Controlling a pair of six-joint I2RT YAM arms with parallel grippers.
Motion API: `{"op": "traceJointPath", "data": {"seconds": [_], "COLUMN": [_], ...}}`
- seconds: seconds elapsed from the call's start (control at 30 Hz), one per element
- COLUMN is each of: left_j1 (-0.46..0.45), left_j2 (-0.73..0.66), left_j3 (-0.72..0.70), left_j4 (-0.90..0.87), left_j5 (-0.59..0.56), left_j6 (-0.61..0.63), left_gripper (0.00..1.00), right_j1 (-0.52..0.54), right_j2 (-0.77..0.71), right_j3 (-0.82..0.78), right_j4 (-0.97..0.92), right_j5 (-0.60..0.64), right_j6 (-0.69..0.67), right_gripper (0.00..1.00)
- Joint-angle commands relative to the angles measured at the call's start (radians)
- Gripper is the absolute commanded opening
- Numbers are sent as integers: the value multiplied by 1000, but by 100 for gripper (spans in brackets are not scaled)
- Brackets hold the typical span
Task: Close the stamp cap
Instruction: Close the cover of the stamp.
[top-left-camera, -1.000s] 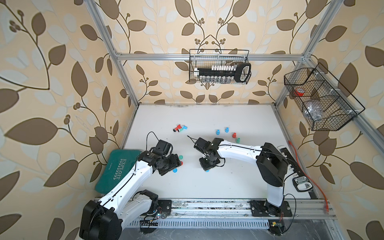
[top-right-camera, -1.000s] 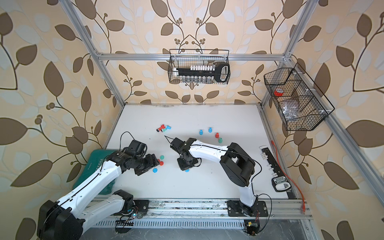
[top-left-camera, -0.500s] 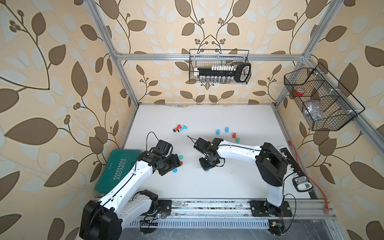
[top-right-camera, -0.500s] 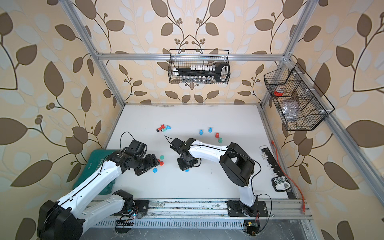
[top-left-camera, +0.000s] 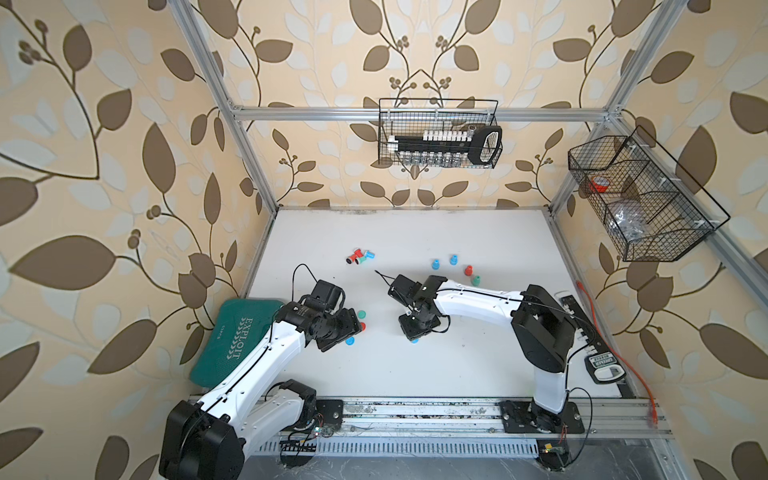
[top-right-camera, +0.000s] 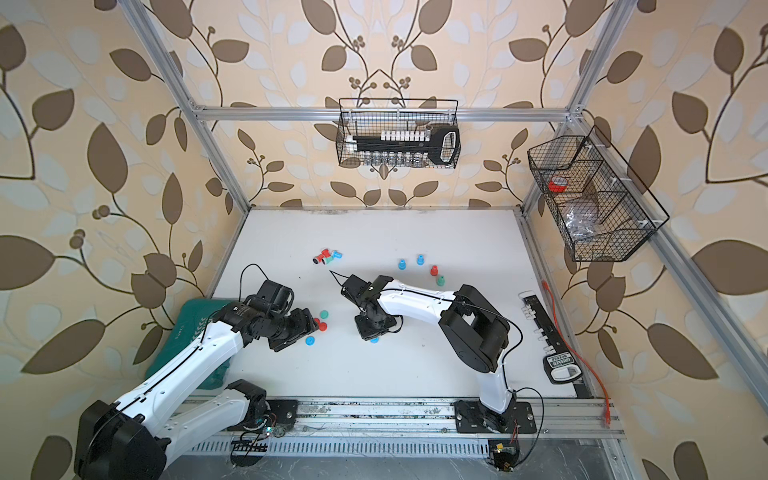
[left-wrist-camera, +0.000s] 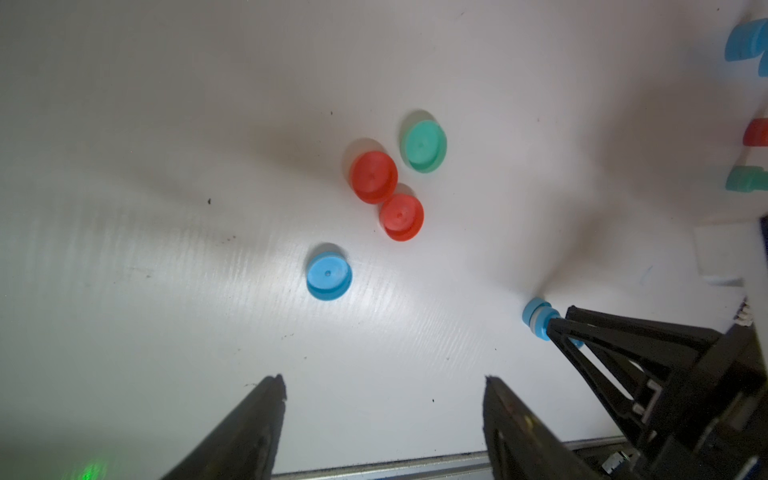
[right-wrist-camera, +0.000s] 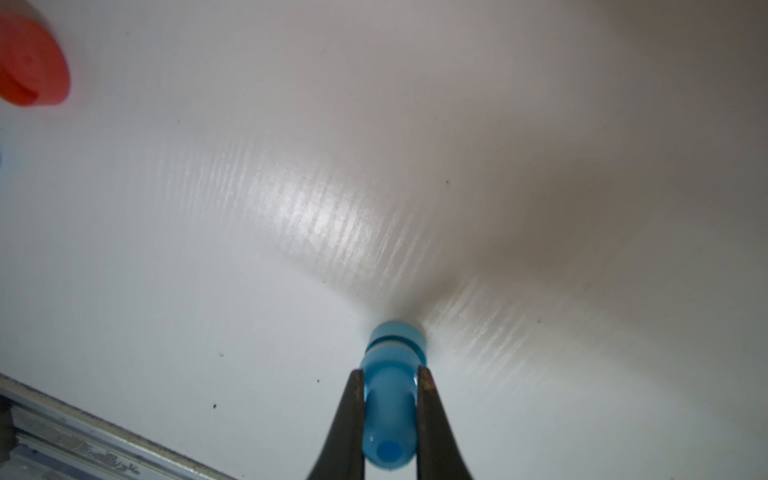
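Nothing has shifted over the last second. Both arms and the stamp sit where they were, so this reads as a held press rather than a fresh move.

The right claw (right-wrist-camera: 390, 374) is clamped on the narrow handle of the blue stamp (right-wrist-camera: 390, 415). The stamp stands upright with its lower end in the cap (right-wrist-camera: 397, 332), which rests on the surface (right-wrist-camera: 249, 208). Reading a top view as a clock face with the back wall at 12, the stamp lies near 6 o'clock from the surface's middle.

A thin dark seam shows between the stamp's body and the cap in the right wrist view, and the left wrist view shows a pale band at the same joint. I cannot tell whether the cap is fully seated. My guess is that it is nearly home and wants one last firm push straight down.

The left claw (left-wrist-camera: 384, 382) hangs empty with its fingers well apart, near the loose caps (left-wrist-camera: 328, 276) at about 8 o'clock — one blue, two red side by side, and one green just beside them. Other stamps (top-left-camera: 453, 259) stand toward 1 o'clock, well apart from the work.

If the cap is not yet snapped on, letting go now could leave it loose.
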Motion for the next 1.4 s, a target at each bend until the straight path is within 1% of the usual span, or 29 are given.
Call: {"op": "traceJointPath", "data": {"seconds": [0.0, 0.57, 0.7, 0.8, 0.9, 1.03, 1.13, 1.27, 1.37], "left_j1": [10, 11, 11, 11, 13, 13, 14, 16, 19], "left_j2": [-4, 2, 4, 4, 6, 17, 24, 31, 39], "left_j3": [-10, -13, -10, -9, -7, -2, 9, 25, 33], "left_j4": [-6, -3, -4, -4, -5, -2, -3, -14, -16], "left_j5": [-3, 0, -2, -3, -8, -8, -12, -20, -23], "left_j6": [15, 14, 16, 18, 19, 19, 21, 27, 33], "left_gripper": [77, 77, 77, 77, 77, 77, 77, 77, 77], "right_j1": [-5, -15, -15, -14, 10, 62, 84, 95, 88], "right_j2": [18, 45, 50, 38, 14, -9, -7, -16, -14], "right_j3": [13, 15, 19, -7, -49, -111, -147, -193, -199], "right_j4": [-12, 2, 6, 24, 48, 80, 91, 113, 91], "right_j5": [9, 6, 17, 31, 88, 227, 294, 369, 439], "right_j6": [-1, -8, -10, -5, 8, 49, 100, 141, 157], "right_gripper": [2, 1, 1, 1, 1, 1, 1, 2, 2]}}
